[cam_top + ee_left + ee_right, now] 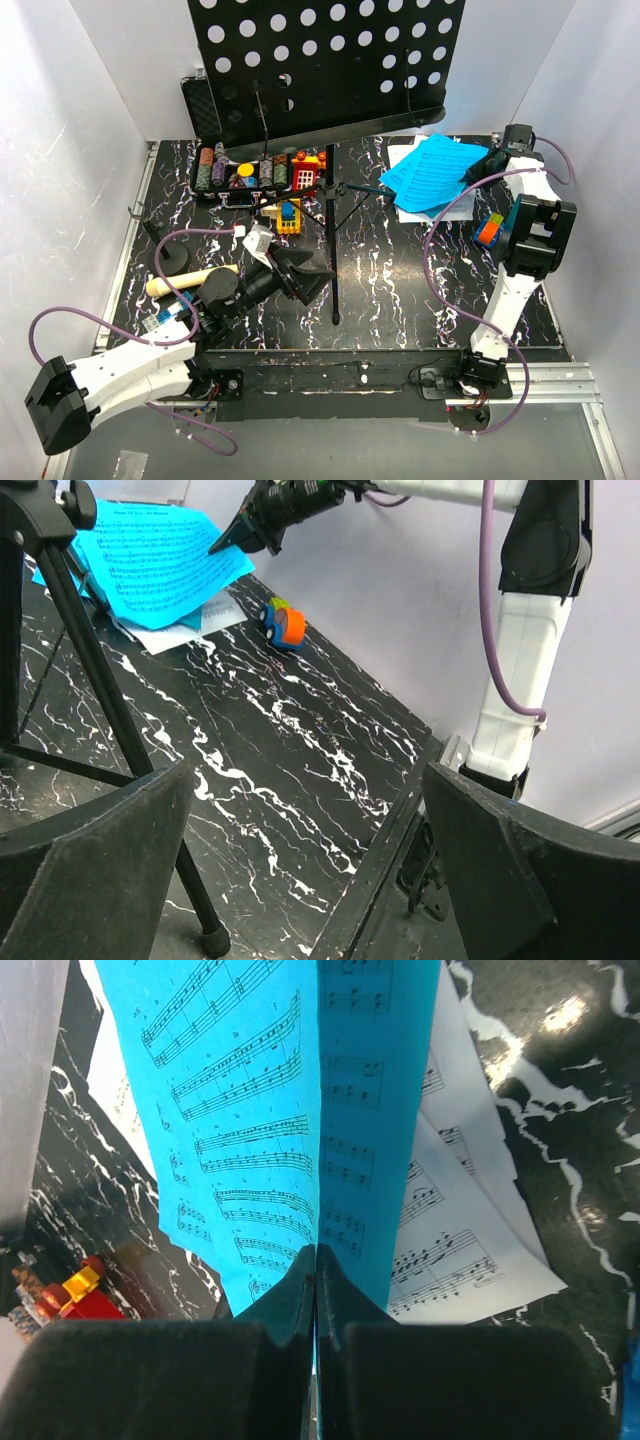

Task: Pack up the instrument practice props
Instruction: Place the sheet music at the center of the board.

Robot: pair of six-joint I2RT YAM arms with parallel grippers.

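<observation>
The black music stand has its hole-punched desk at the back and its tripod legs mid-table. Blue sheet-music pages lie at the back right on white pages. My right gripper is shut on the edge of a blue page, its fingertips pressed together. My left gripper is open and empty, just left of a tripod leg; it shows wide open in its wrist view. The cream microphone lies near the front left beside the small black mic stand.
A black case of poker chips and coloured toy blocks sit under the stand's desk. A coloured cube lies by the right arm, also in the left wrist view. White walls enclose the table.
</observation>
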